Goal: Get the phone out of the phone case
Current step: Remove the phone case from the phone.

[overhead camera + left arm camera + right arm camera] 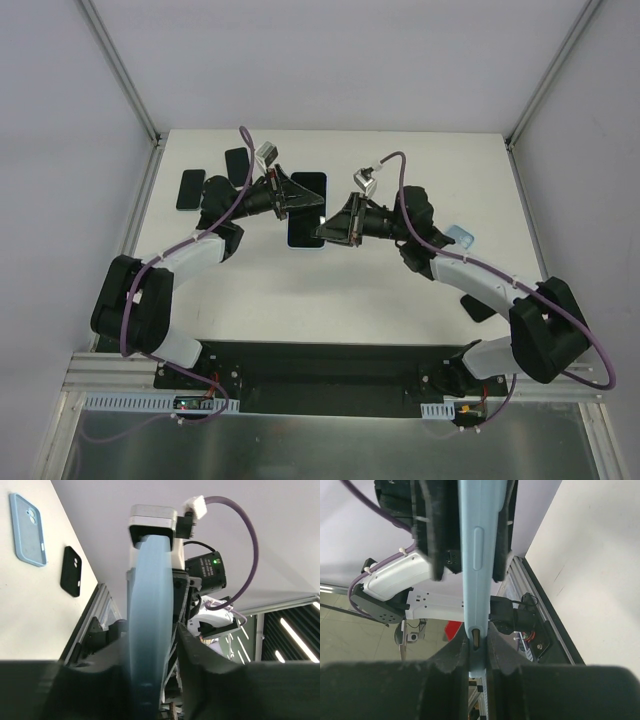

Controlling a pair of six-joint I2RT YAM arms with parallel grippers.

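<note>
Big white table [330, 290] fills most of the top view, with the left arm [150, 290] and right arm [500, 290] both curling in toward the middle. The right gripper [476, 652] is clamped tight on one end of the case [476, 555], its fingers pressed against both faces. The left gripper [150, 675] straddles the other end with a finger on each side, but honestly I can't tell if it's actually squeezing or just sitting loose. The phone [307, 185] is inside that pale blue case, screen up, held off the table between the two grippers, about mid-table toward the back. Lying around on the table are two black cases [190, 190] back left, a spare blue case [461, 237] just beside the right arm, and a dark case [480, 305] nearer the front, partly hidden by that arm.
</note>
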